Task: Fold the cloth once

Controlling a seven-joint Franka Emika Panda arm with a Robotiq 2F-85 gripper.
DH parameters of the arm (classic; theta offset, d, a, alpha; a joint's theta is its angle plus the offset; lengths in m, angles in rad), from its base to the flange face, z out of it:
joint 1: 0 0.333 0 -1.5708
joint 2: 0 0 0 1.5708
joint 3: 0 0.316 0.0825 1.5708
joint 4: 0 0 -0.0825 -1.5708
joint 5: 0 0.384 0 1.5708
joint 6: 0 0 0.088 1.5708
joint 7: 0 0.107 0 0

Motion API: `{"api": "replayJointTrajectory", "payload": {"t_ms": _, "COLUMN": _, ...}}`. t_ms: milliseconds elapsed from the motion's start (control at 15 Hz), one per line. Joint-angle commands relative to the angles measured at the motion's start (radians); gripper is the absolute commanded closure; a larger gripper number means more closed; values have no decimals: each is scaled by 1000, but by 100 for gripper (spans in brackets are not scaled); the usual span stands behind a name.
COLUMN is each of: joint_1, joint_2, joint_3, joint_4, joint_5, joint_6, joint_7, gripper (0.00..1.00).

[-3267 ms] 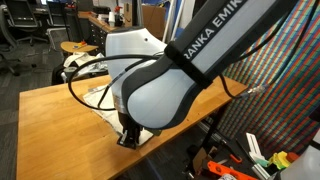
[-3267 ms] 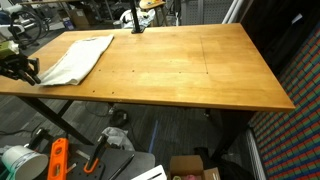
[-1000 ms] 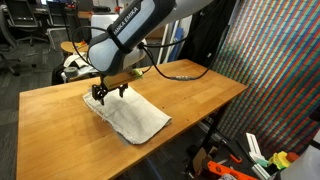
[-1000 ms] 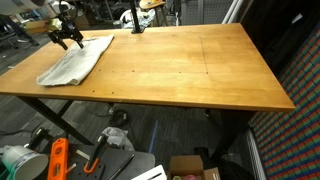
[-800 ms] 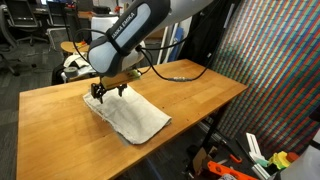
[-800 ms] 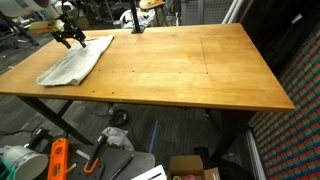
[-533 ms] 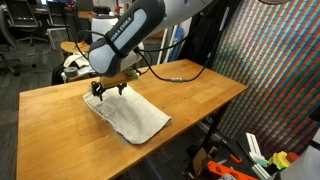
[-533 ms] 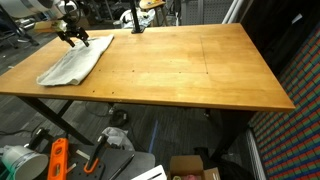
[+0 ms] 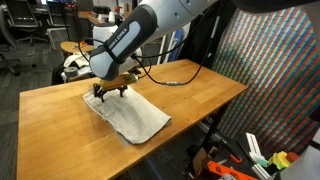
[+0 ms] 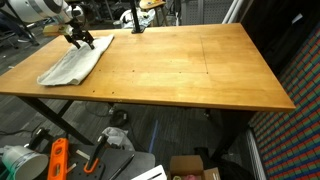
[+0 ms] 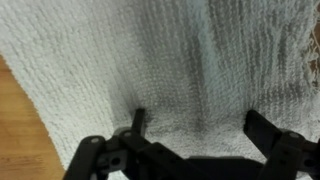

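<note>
The cloth (image 10: 70,64) sits flat at the left end of the worktop (image 10: 190,70) in an exterior view. The end effector (image 10: 78,40) hovers over its far corner, fingers (image 11: 139,120) spread wide, holding nothing. Wrist view crops its body.

Interval 3.3 s ago to now: the gripper (image 10: 80,40) leaves the near corner of the cloth (image 10: 68,64), by the table (image 10: 180,70) edge, and now sits at the cloth's far end. In an exterior view the arm (image 9: 135,38) no longer fills the frame close to the camera. It is swung back over the table, so the cloth, then mostly hidden behind it, is now in plain sight.

Last 1.0 s: in both exterior views the gripper creeps a little sideways along the cloth's far edge. The arm's upper links shift with it and show larger in frame.
</note>
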Motion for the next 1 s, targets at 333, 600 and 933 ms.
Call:
{"api": "replayJointTrajectory", "payload": {"t_ms": 333, "joint_1": -1, "joint_2": 47, "joint_3": -45, "joint_4": 92, "joint_5": 35, "joint_6": -63, "joint_7": 26, "gripper": 0}}
{"api": "replayJointTrajectory", "payload": {"t_ms": 600, "joint_1": -18, "joint_2": 47, "joint_3": -49, "joint_4": 87, "joint_5": 42, "joint_6": -63, "joint_7": 13, "gripper": 0}}
{"api": "replayJointTrajectory", "payload": {"t_ms": 933, "joint_1": -20, "joint_2": 24, "joint_3": -41, "joint_4": 65, "joint_5": 41, "joint_6": -52, "joint_7": 2, "gripper": 0}}
